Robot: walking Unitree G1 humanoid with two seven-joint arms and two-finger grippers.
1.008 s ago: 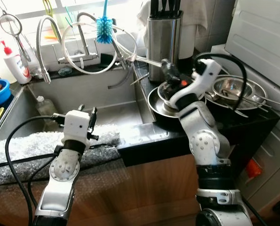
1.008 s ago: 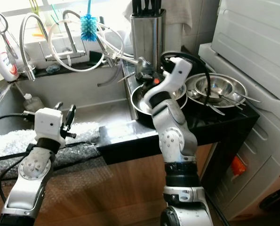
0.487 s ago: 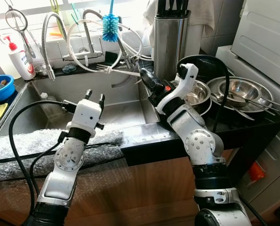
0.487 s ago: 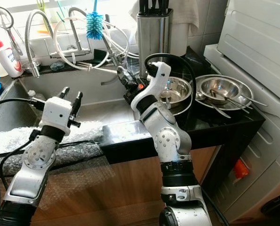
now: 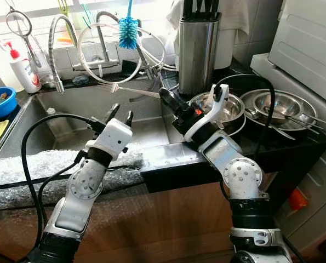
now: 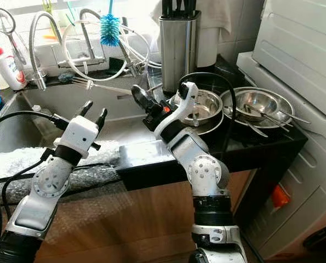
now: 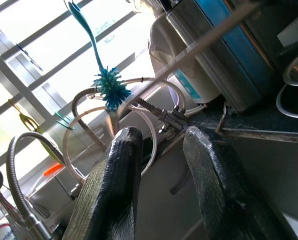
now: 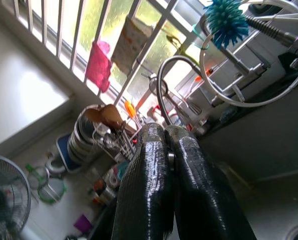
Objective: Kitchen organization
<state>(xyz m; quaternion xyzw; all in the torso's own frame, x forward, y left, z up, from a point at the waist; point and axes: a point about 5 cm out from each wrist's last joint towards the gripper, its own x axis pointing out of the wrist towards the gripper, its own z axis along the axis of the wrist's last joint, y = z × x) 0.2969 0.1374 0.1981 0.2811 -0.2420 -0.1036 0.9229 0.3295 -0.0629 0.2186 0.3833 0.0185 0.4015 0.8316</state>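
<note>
in the lower left of the frame the left gripper (image 5: 120, 113) is raised over the sink (image 5: 69, 137) edge, its fingers spread and empty. at centre the right gripper (image 5: 166, 96) is pressed together on the handle end of a fork (image 5: 131, 91), which is held level out over the sink. the fork is judged light, stiff and slippery, best pinched firmly on its thin handle.
</note>
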